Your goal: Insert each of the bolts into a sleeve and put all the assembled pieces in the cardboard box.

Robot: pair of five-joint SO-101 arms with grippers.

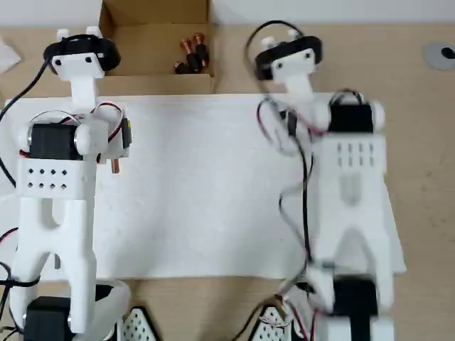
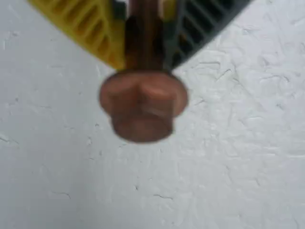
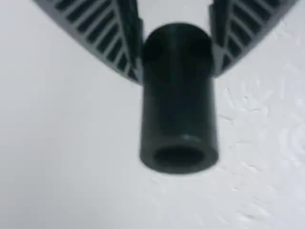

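One bolt [image 2: 143, 102] in left jaws, sleeve [image 3: 178, 105] in right

Robotics test bench.
Wood table [image 1: 426, 142], white mat [image 1: 199, 199], printed arms [image 1: 57, 177], loose wiring [image 1: 306, 177], cardboard box [image 1: 156, 84].

White mat [image 1: 213, 199] on tan table [image 1: 426, 177]; perhaps a grey disc [image 1: 439, 55].

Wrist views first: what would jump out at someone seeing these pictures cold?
The left tool is shut on a copper bolt, head toward its camera, over the white mat. The right tool is shut on a black sleeve, open end showing. In the cardboard box beyond the mat lie several assembled pieces.
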